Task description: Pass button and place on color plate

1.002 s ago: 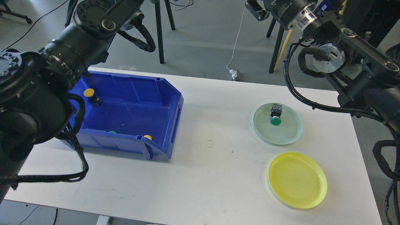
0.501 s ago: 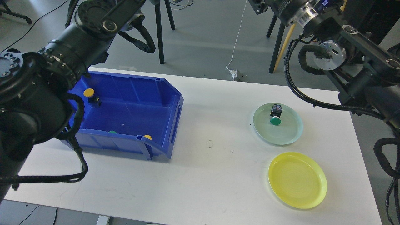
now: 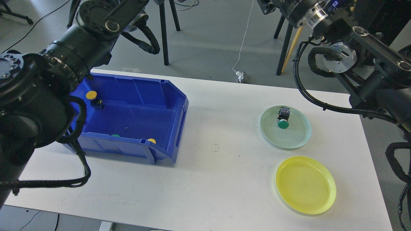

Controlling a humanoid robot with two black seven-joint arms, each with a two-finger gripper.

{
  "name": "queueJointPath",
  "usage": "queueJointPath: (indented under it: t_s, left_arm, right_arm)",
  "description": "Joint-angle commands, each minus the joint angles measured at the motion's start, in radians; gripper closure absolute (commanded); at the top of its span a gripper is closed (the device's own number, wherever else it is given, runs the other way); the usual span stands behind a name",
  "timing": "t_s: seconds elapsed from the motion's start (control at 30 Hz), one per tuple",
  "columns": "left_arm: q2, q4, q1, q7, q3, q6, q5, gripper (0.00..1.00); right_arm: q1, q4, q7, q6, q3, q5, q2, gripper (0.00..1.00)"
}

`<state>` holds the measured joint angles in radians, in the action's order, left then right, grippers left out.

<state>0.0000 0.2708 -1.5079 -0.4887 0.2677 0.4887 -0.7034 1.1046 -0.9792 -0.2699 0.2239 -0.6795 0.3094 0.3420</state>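
Both black arms are raised clear of the white tabletop (image 3: 205, 179). The left arm (image 3: 64, 54) rises from the left edge over the near-left corner of the blue bin (image 3: 135, 112) and bends away at the top of the view, so its gripper is out of sight. The right arm (image 3: 362, 54) enters from the right edge and reaches up and leftward, well above the pale green plate (image 3: 298, 138); its far end, the right gripper (image 3: 264, 5), is cut by the top edge, and whether the fingers are apart or together cannot be told. Neither arm touches anything on the tabletop.

The bin is glossy moulded plastic, open-topped, with a sloped, cut-down front wall. Inside it, a yellow-capped button (image 3: 92, 96) sits on a dark body near the back left corner, and two more caps, one green (image 3: 115, 135) and one yellow (image 3: 151, 141), peek over the front wall.

To the right of the bin, well apart from it, lie two shallow round plates with smooth raised rims. On the pale green plate rests a green-capped button (image 3: 283, 119) lying tilted on its side, the round cap toward the viewer and the dark, boxy body behind. The yellow plate (image 3: 305, 185) lies just nearer than the green one.
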Motion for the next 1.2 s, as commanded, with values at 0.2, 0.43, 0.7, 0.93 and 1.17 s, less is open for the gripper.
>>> queueJointPath:
  t_s: [0.2, 0.43, 0.7, 0.93, 1.17]
  left_arm:
    - [0.0, -0.001, 0.005, 0.0, 0.001, 0.0, -0.001, 0.75]
    - [0.0, -0.002, 0.006, 0.0, -0.001, 0.0, -0.001, 0.75]
    - [0.0, -0.007, 0.015, 0.0, -0.001, 0.0, -0.002, 0.13]
    - [0.0, -0.001, 0.015, 0.0, -0.002, 0.0, -0.011, 0.02]
    - [0.0, -0.001, 0.017, 0.0, -0.004, 0.0, -0.013, 0.01]
  right_arm:
    - [0.0, 0.001, 0.0, 0.002, 0.005, 0.01, -0.001, 0.67]
    - [0.001, 0.001, 0.0, 0.005, 0.005, 0.01, 0.0, 0.78]
    - [0.003, -0.001, -0.002, 0.005, 0.005, 0.01, 0.002, 0.8]
    - [0.003, -0.001, -0.002, 0.005, 0.005, 0.01, 0.002, 0.8]
    - [0.003, -0.001, -0.002, 0.008, 0.005, 0.01, 0.005, 0.8]
